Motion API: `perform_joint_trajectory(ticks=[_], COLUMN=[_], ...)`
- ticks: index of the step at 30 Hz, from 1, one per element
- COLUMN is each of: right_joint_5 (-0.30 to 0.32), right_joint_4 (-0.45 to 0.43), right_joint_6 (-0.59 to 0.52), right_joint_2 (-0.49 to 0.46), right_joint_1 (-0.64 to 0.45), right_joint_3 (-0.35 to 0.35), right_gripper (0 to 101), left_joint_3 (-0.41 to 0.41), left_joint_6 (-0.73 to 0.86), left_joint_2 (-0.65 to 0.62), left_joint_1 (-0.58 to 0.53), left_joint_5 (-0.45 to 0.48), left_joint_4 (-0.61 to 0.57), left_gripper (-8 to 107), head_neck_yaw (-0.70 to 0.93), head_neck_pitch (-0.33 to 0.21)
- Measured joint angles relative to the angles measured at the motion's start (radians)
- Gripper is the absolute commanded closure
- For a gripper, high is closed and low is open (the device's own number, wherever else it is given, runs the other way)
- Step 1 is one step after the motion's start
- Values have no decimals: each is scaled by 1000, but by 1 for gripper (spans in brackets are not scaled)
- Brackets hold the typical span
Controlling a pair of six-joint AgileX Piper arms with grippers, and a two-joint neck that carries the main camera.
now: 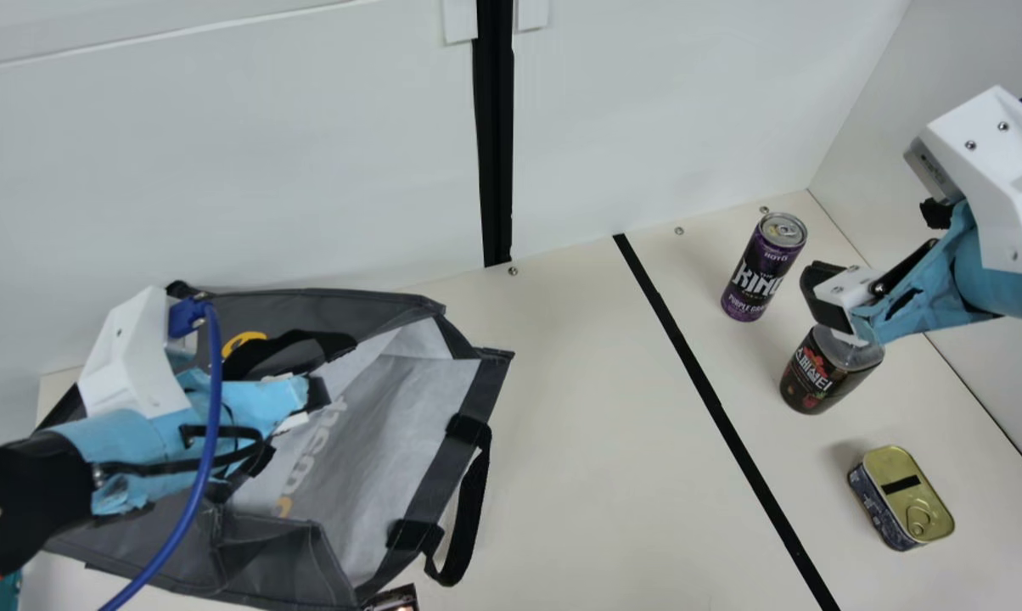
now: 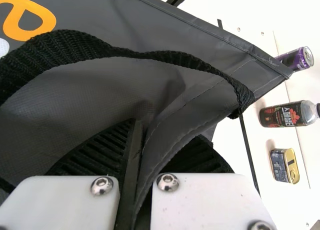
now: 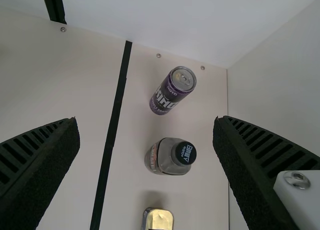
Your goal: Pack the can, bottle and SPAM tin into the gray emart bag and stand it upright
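Bottle (image 1: 821, 378) is seen upright just below the right claw (image 1: 829, 305), black cap up, dark contents, red-and-white lettering on its label; right claw is held wide, its two fingers (image 3: 42, 165) spread well apart, with the bottle framed between them in the right wrist view and gripped by neither; can (image 1: 762, 271), purple and black, is stood upright near that claw, on its back-wall side, tab end up; SPAM tin (image 1: 906, 492) is laid flat on the near side of the same claw, gold lid and ring pull up.

Gray emart bag (image 1: 265, 556) is held at its edge by the left claw (image 1: 307, 399); fabric is pinched between that claw's ribbed fingers, narrow gap; bag is slumped around the claw, mouth spread toward the can's side, pale lining (image 1: 392, 407) exposed; one black strap (image 1: 468, 509) is hung off the mouth's far edge from the claw, another is looped close by it.

Between the two claws the cream table (image 1: 579, 424) is crossed by a black line (image 1: 715, 407); a blue cable (image 1: 210, 424) is draped past the left claw.
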Motion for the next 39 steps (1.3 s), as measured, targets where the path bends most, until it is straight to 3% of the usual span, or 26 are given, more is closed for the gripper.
perform_joint_trajectory(ticks=[39], right_joint_5=[-9], right_joint_4=[-17], right_joint_6=[12], right_joint_2=[-10], right_joint_1=[17], right_joint_3=[13], right_gripper=[6], left_joint_3=[0], left_joint_6=[0], left_joint_2=[0], left_joint_1=[0], left_joint_5=[0], left_joint_4=[0], left_gripper=[107], head_neck_yaw=[0], head_neck_pitch=[0])
